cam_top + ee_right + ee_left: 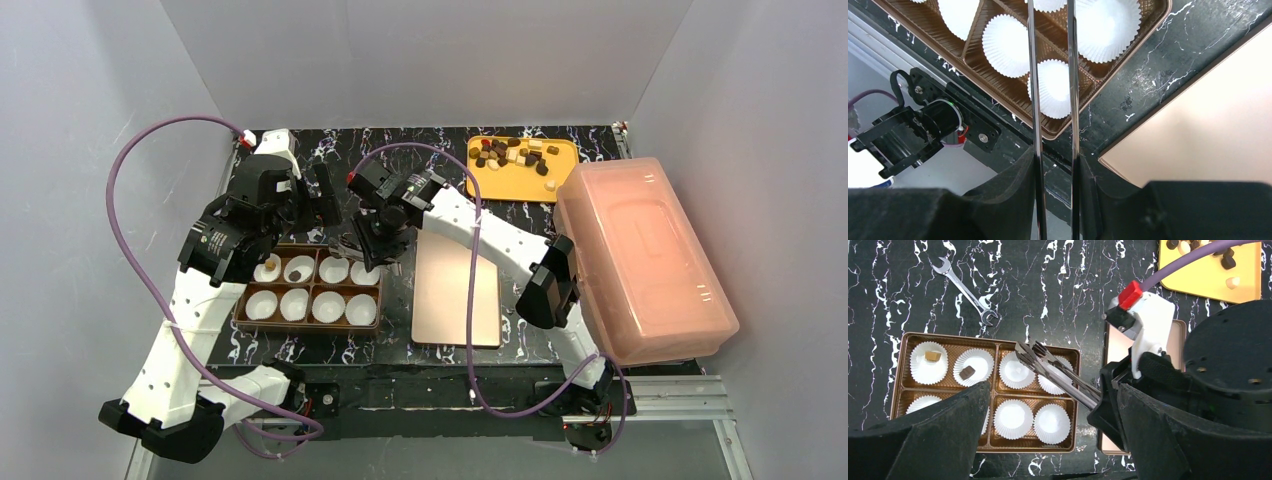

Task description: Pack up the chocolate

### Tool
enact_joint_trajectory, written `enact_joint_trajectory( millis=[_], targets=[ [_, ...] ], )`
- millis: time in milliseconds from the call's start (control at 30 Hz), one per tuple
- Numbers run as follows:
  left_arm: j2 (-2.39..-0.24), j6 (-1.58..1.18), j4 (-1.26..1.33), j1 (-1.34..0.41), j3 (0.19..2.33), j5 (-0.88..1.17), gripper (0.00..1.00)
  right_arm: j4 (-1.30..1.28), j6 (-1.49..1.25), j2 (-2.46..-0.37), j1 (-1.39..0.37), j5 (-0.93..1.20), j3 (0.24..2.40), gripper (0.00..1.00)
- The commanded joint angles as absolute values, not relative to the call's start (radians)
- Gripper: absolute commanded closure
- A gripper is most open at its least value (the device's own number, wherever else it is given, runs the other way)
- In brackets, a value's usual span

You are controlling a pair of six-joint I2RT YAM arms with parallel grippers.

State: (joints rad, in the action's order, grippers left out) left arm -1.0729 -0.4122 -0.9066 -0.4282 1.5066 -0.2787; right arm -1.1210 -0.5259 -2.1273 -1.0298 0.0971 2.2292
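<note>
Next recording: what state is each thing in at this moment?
Box: open, eight paper cups inside, two holding one chocolate each.
Lid: off, lying flat beside the box.
Tongs: tips slightly apart, empty, over the box.
Right fingers: shut on the tongs.
Left fingers: open wide, empty.
Yellow tray: loaded with loose chocolate.
Pink container: looks closed.

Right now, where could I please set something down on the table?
Bare marble lies beyond the chocolate box, between wrench and yellow tray, and in a narrow strip between box and copper lid. Crowded: over the box, where the left end effector and right end effector hover, and by the pink bin.
</note>
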Motion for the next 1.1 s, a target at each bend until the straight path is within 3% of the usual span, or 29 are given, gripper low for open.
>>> enact_joint_trajectory(
  millis=[0, 1067],
  targets=[
    [-1.065, -0.408, -0.932, -0.425, 1.538, -0.309, 0.0, -1.1, -0.529, -2.134, -1.045, 0.109, 2.281, 0.68],
    [-1.067, -0.4, -0.927, -0.425, 1.537, -0.307, 0.0, -1.146, -0.501, -2.179, -1.072, 0.083, 2.385, 0.5]
  ],
)
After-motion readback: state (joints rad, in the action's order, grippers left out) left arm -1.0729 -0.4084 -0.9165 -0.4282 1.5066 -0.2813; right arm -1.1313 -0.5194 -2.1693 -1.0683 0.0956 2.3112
